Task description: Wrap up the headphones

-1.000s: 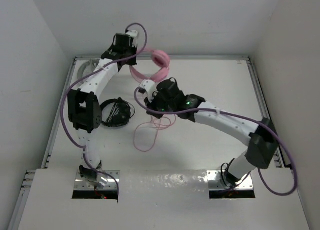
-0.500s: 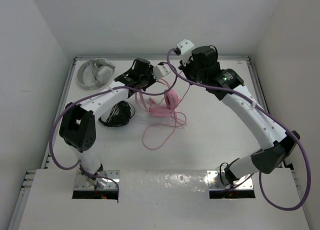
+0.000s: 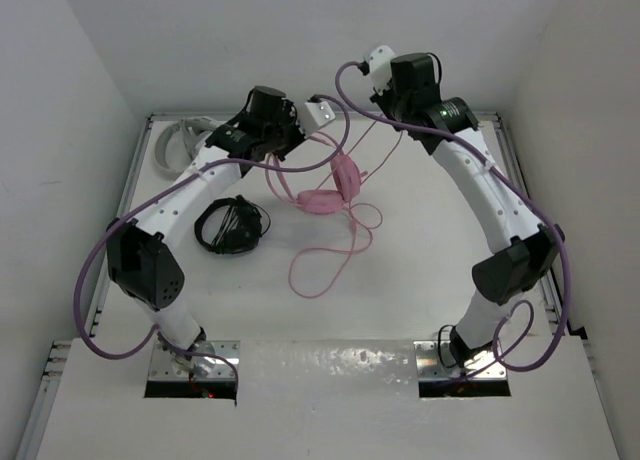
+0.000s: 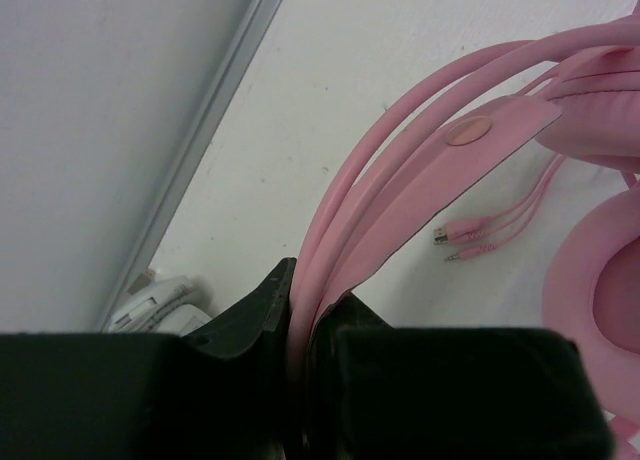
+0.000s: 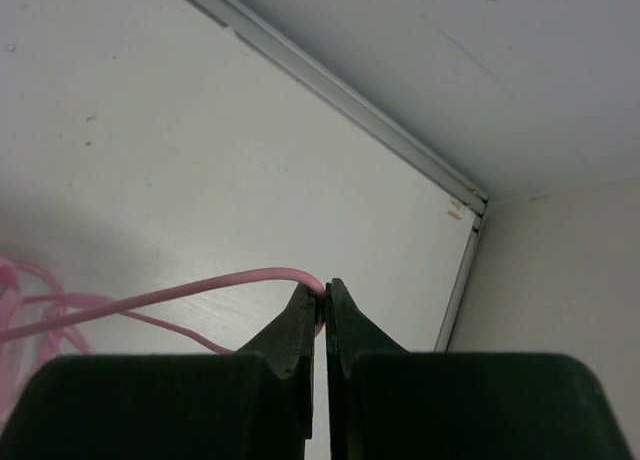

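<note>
The left arm (image 3: 190, 195) and the right arm (image 3: 480, 180) are built alike, from white tubular links dotted with small dark screw holes and joined by chunky black joint housings. Each rises from a shiny metal base plate (image 3: 222, 358), with a purple cable (image 3: 79, 298) looping loosely alongside it. A small white camera block (image 3: 322, 113) sits at each wrist, and the left gripper (image 4: 305, 300) and right gripper (image 5: 322, 295) have matte black, wedge-shaped fingers tapering to narrow tips.

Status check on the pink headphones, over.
Left gripper shut on pink headphones' headband. Right gripper shut on cable. Slack cable loops on table, unwrapped. Black headphones nearby, clear of cable.
</note>
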`<state>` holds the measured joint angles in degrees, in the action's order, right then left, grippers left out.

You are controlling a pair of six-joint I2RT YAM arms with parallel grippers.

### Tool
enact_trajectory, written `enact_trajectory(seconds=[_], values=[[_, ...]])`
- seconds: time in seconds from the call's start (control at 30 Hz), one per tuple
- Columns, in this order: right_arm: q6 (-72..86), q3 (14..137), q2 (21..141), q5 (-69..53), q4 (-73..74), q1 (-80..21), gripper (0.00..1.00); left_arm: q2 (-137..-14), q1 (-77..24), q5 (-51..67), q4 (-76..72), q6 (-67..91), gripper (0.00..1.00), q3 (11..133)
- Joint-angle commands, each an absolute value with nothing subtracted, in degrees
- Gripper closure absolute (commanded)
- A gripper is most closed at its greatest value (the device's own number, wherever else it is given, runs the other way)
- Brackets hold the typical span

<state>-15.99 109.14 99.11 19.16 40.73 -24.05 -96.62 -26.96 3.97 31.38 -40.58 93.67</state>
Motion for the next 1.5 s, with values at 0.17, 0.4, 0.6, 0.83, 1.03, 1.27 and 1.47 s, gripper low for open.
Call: enact_trajectory(seconds=[0.17,0.4,0.6,0.83,1.03,1.27,1.47], values=[[-24.43,122.34,105.37,28.29,33.23,-21.45,1.0,-91.41,-28.12,5.01,39.99,-44.56,1.0,100.28],[-24.44,115.94,104.42,20.59,26.9,-20.74,1.0,-91.41,-28.83,14.9,47.1,-42.64,1.0,103.71],[-17.33,103.73,98.09,-1.12,21.19,-17.32,1.0,-90.35,-28.83,27.57,51.41,-33.51,1.0,106.7],[-11.96,83.53,94.4,-24.59,8.63,-15.56,0.84,-90.96,-28.74,37.78,51.5,-20.93,1.0,113.02],[2.87,67.26,94.75,-36.12,-14.12,-16.35,0.68,-93.86,-28.56,40.34,48.7,-9.76,1.0,124.7],[15.28,56.78,99.13,-32.62,-38.22,-17.84,0.37,-96.85,-25.93,39.9,43.78,3.39,1.0,133.59],[24.24,57.13,106.69,-28.22,-47.71,-17.84,0.26,-98.43,-22.15,40.43,38.59,10.01,1.0,135.7]])
